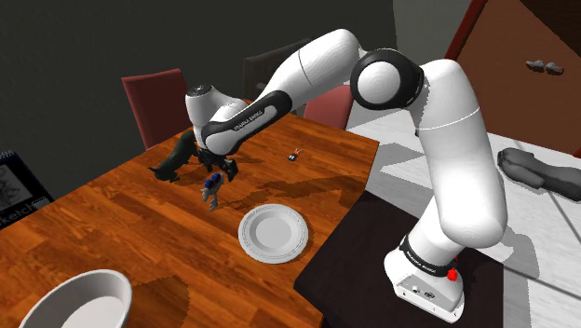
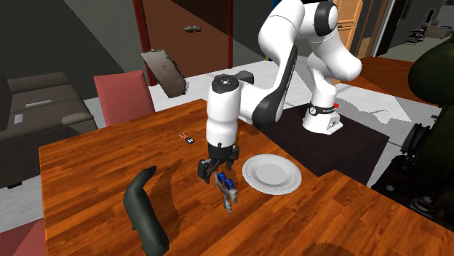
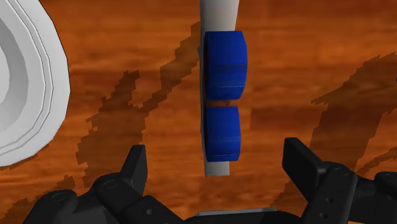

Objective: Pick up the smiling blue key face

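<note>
- Right now, black gripper wide open, clasping nothing, just beside the white plate.
- Blue key face below the fingers, not touched, near the plate too.
- Looks like reaching not done yet; squeezing and lifting left to do.
- No words to read on the key; small marks on the white arm too tiny to read.

Key toy on table below end effector, between plate and animal figure
</note>
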Robot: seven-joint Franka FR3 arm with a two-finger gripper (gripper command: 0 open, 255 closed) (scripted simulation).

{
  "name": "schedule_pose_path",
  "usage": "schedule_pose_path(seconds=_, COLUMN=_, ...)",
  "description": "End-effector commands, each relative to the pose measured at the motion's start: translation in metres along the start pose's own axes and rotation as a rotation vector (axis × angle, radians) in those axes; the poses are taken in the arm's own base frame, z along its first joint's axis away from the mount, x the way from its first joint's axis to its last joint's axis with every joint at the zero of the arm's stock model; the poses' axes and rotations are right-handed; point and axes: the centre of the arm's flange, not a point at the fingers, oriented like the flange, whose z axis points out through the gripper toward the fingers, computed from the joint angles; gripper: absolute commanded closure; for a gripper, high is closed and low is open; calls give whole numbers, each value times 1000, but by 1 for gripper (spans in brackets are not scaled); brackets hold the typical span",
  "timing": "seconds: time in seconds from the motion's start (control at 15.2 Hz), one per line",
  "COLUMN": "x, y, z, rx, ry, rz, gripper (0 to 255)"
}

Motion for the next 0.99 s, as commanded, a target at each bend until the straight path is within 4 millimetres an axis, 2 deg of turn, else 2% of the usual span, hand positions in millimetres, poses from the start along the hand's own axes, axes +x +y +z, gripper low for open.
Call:
schedule_pose_path(seconds=0.0, x=-2, y=-1, z=11, rx=0, ry=0, rz=1, gripper=0)
schedule_pose_path(seconds=0.07, x=-3, y=-1, z=19, rx=0, ry=0, rz=1, gripper=0)
schedule_pose_path(seconds=0.2, x=-3, y=-1, z=19, rx=0, ry=0, rz=1, gripper=0)
schedule_pose_path(seconds=0.26, x=-3, y=-2, z=19, rx=0, ry=0, rz=1, gripper=255)
schedule_pose_path(seconds=0.86, x=-3, y=-1, z=19, rx=0, ry=0, rz=1, gripper=255)
schedule_pose_path(seconds=0.92, x=-2, y=-1, z=14, rx=0, ry=0, rz=1, gripper=255)
